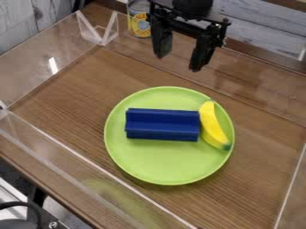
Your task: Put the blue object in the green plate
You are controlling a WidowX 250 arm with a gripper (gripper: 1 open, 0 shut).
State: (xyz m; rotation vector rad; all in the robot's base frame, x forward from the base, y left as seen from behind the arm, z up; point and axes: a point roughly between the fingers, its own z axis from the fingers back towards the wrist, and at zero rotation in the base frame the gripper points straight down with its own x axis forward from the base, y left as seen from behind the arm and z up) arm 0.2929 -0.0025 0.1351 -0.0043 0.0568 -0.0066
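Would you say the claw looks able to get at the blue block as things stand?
Probably yes: the claw hangs open with nothing covering the blue block, though the banana beside it may crowd one end.

Black throughout on the visible arm end and two-fingered gripper (181,57), with dark, blocky finger pieces and small silvery specks, possibly screws, across the bracket.
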